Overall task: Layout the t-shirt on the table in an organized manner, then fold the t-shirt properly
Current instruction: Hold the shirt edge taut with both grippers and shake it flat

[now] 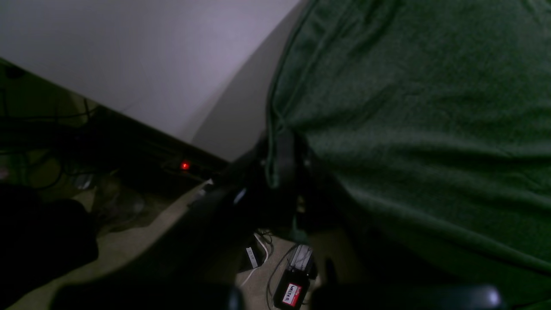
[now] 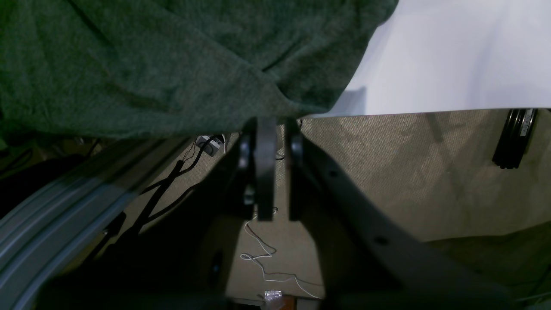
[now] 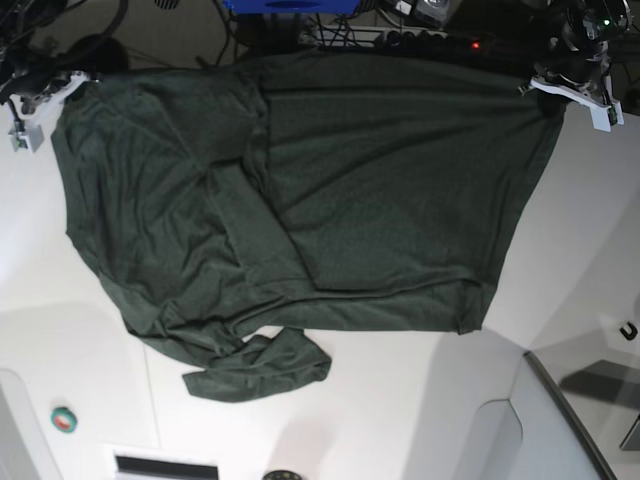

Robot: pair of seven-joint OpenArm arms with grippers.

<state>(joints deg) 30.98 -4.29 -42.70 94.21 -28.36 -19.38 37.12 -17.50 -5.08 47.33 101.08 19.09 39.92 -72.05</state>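
The dark green t-shirt (image 3: 380,200) lies spread over the white table (image 3: 400,400), with one side folded inward and a sleeve bunched at the near edge. At the far right corner my left gripper (image 3: 562,86) is shut on the shirt's hem. The left wrist view shows the fingers (image 1: 282,155) pinching the t-shirt (image 1: 409,107) over the table (image 1: 150,56) edge. My right gripper (image 3: 62,92) is at the far left corner. In the right wrist view its fingers (image 2: 265,163) stand a narrow gap apart, with the t-shirt (image 2: 150,64) hem at the tips of the gripper (image 2: 280,122).
A raised grey panel (image 3: 560,420) with a dark edge stands at the near right. A small green roll (image 3: 64,419) lies near left, a dark hook (image 3: 628,330) at the right. A power strip (image 3: 440,42) with a red light and cables run beyond the far edge.
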